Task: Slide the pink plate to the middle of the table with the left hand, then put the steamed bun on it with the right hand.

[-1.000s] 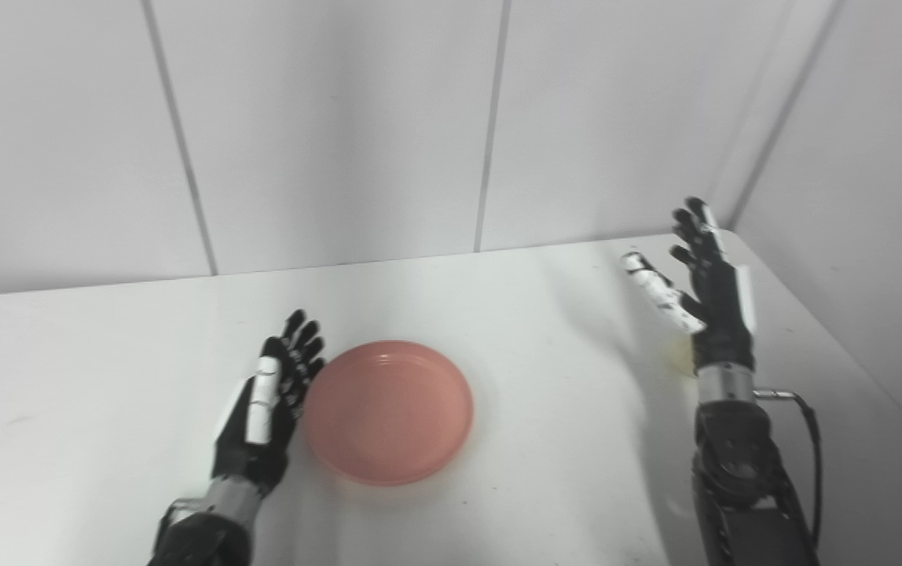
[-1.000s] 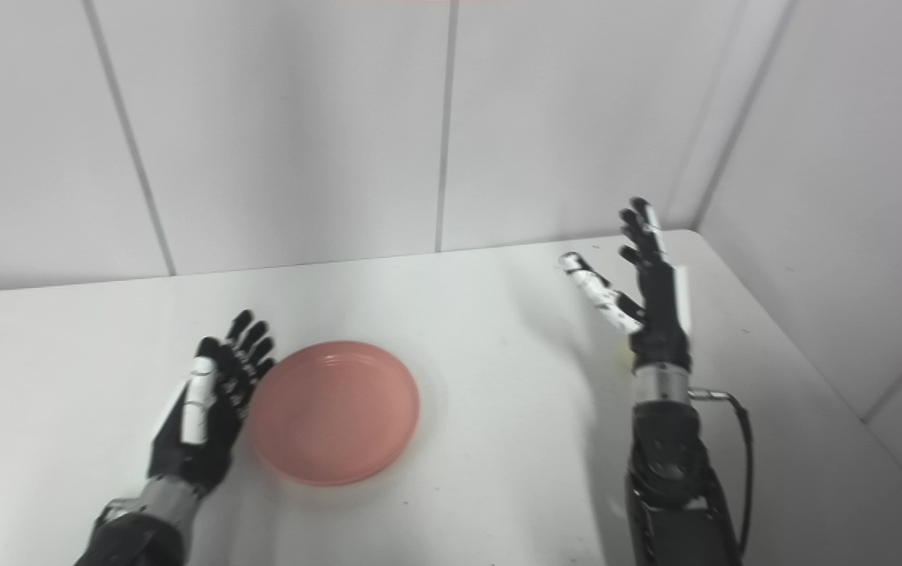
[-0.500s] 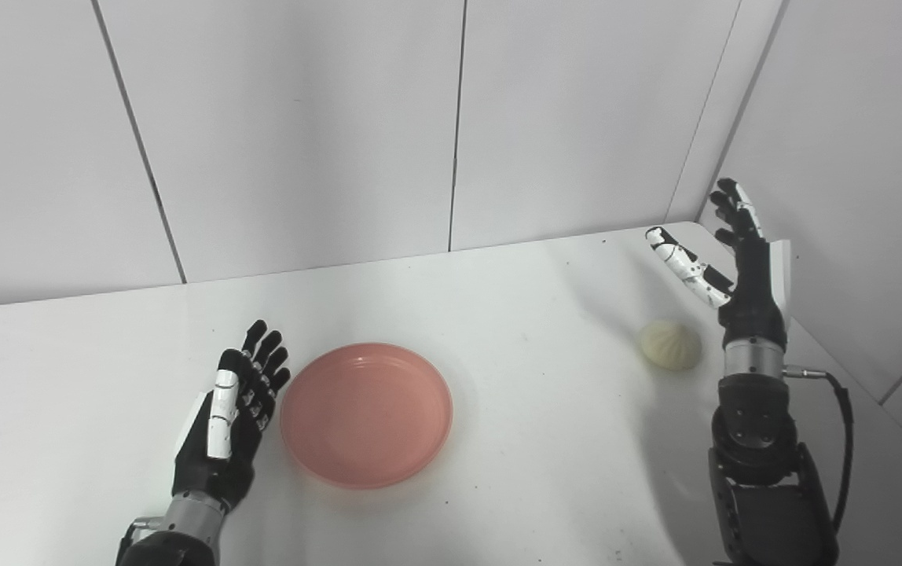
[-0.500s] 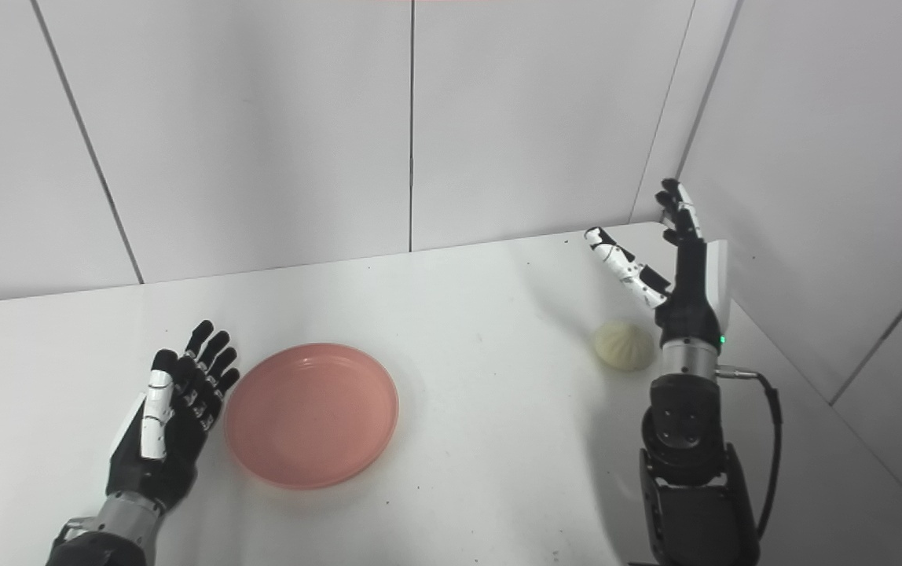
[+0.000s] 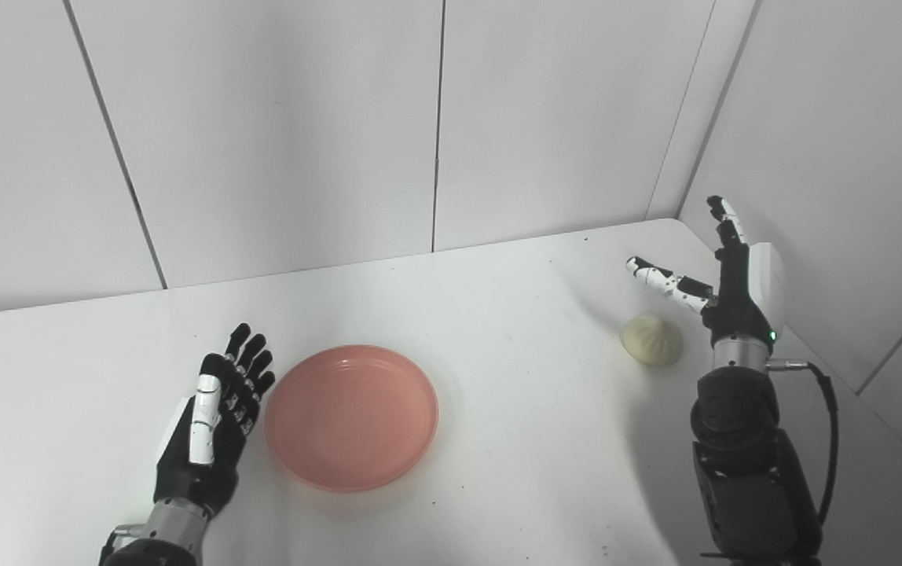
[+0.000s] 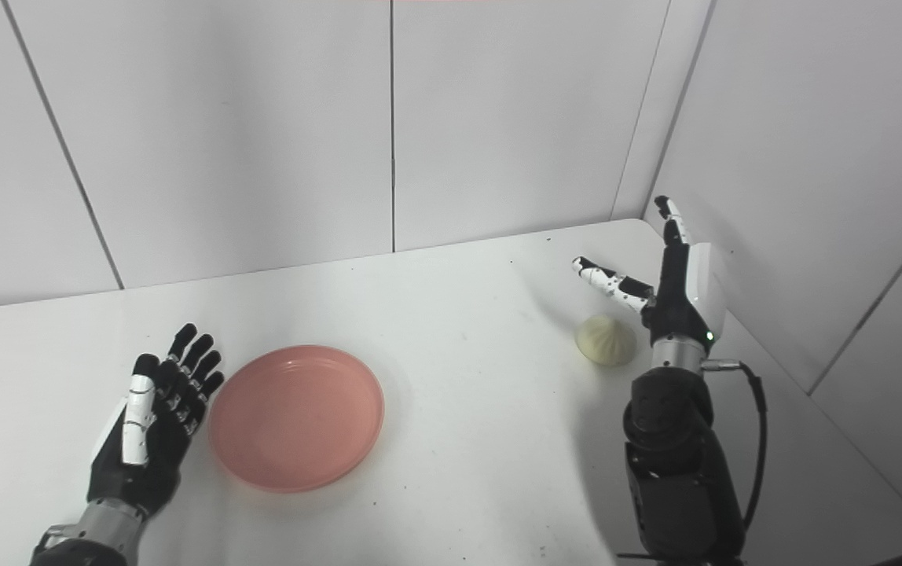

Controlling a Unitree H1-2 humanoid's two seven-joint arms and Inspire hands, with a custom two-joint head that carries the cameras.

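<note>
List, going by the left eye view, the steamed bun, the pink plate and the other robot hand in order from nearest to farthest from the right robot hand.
From the right robot hand:
1. Steamed bun, just beside it on its left, near the table's right edge.
2. Pink plate, around mid-table, toward the left.
3. Left robot hand, open, just beyond the plate's left rim.

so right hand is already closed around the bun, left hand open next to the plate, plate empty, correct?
Not quite. The right hand is open and holds nothing; the steamed bun lies on the table just beside it, as the left eye view shows. The left hand is open next to the pink plate, which is empty.
</note>
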